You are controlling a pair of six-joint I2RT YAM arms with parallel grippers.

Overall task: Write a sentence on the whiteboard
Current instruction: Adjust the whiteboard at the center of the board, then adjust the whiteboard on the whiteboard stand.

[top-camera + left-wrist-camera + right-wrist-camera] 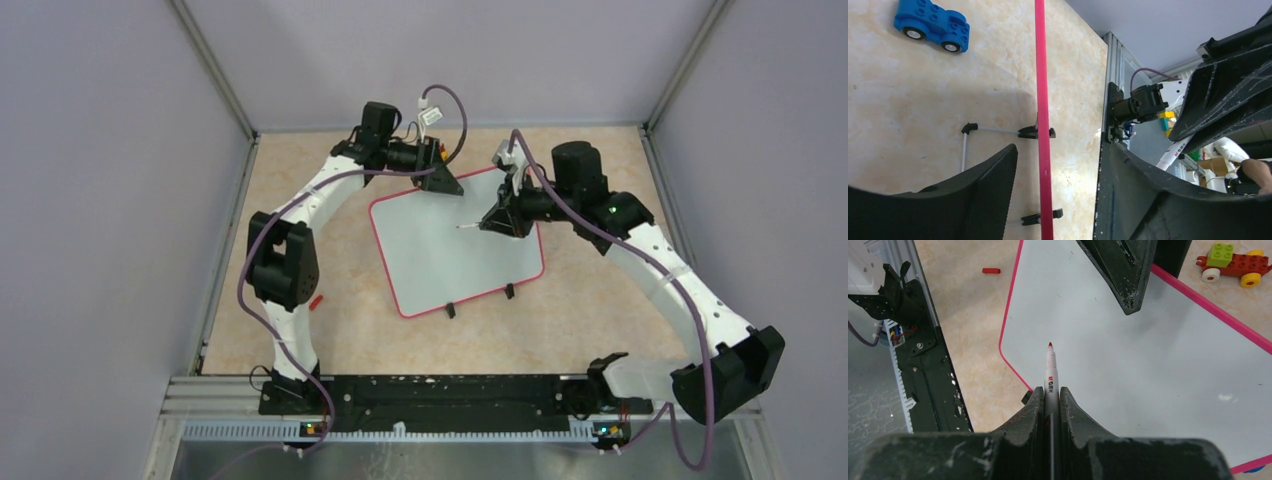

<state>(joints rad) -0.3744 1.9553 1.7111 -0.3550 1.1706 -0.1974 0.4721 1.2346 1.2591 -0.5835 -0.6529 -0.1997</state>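
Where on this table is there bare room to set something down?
Widest bare patch: the tabletop strip between the whiteboard's clip edge and the base rail. A small red piece lies at its left end. Crowded: the board's far edge, where the left gripper, the right gripper with its marker and a red toy car gather.
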